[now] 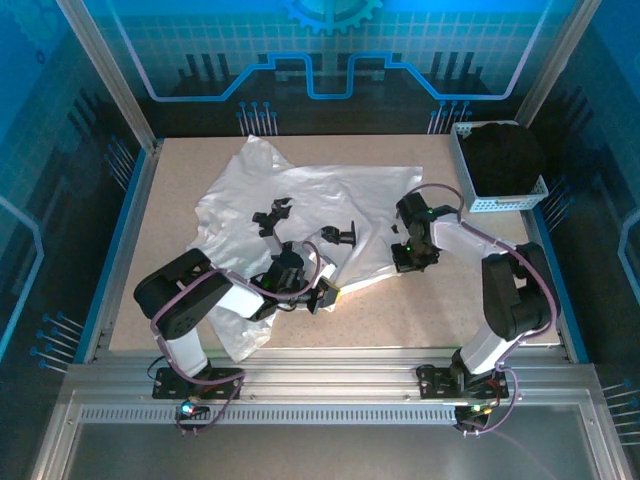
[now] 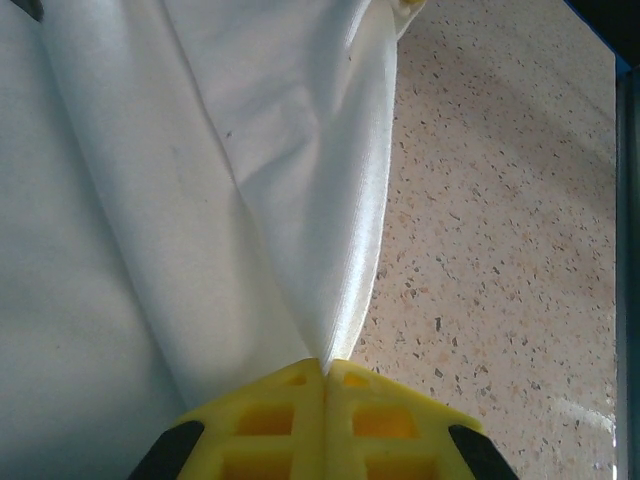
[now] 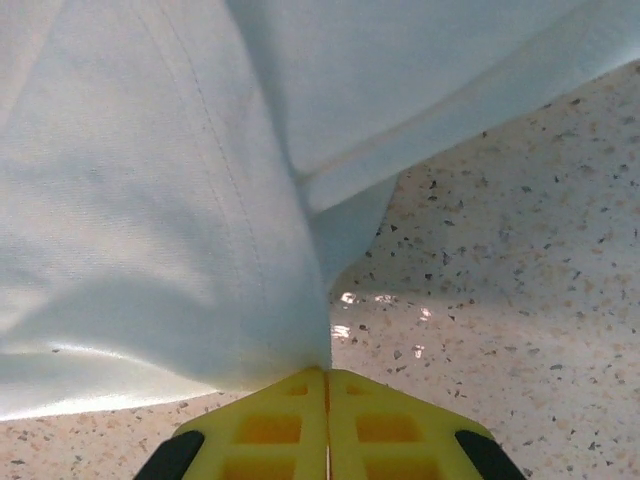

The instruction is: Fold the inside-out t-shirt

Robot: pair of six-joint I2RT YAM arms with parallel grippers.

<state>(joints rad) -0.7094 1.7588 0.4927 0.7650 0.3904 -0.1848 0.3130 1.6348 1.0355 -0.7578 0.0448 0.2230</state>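
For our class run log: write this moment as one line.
left tool: shut on t-shirt | right tool: shut on t-shirt | t-shirt: rumpled on table

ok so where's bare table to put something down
Bare table runs along the near edge between the left arm and right arm, and in the far left corner. A narrow strip lies between the t-shirt and the basket. The middle is crowded with the t-shirt and both arms.

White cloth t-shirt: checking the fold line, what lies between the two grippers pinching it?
In the top external view, the near edge of the thin white cloth t-shirt runs from the left gripper to the right gripper; nothing else.
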